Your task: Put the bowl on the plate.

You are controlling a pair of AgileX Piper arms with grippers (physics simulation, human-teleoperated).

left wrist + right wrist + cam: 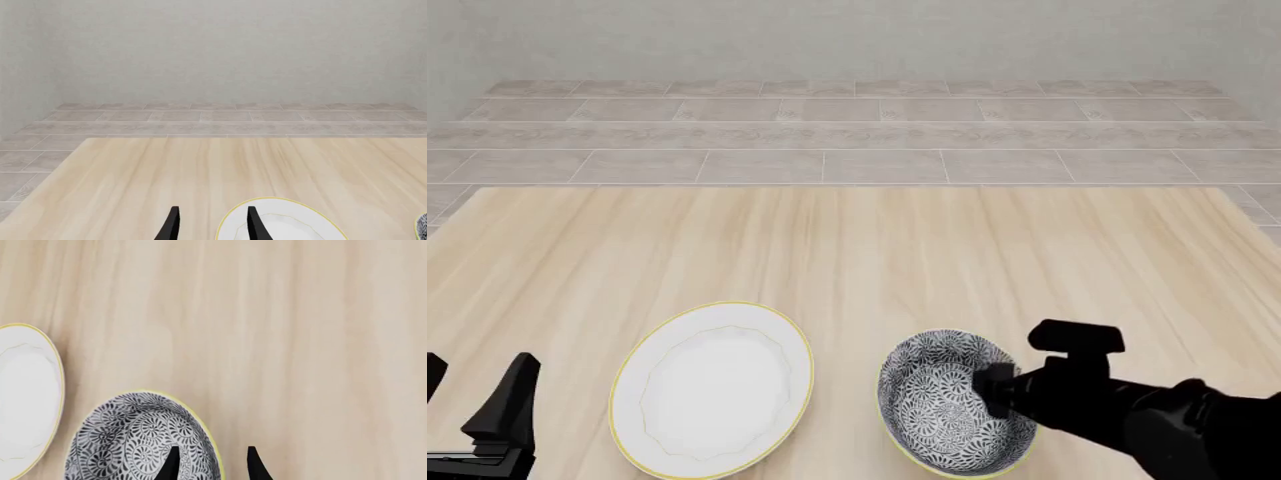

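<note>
The bowl [941, 405], dark grey-and-white patterned inside with a yellowish rim, sits on the table near its front edge. The plain white plate [714, 390] lies just to its left, apart from it. My right gripper [994, 392] is low at the bowl's right side. In the right wrist view its fingers [172, 465] stand open astride the rim of the bowl [133, 437], one inside and one outside. The plate [23, 390] shows beside it. My left gripper [474, 392] is open at the front left, left of the plate [293, 225], holding nothing.
The wooden table [854, 250] stretches far behind the two dishes. Beyond its back edge lie a tiled floor [854, 140] and a pale wall. The right arm [1174, 425] reaches in from the lower right corner.
</note>
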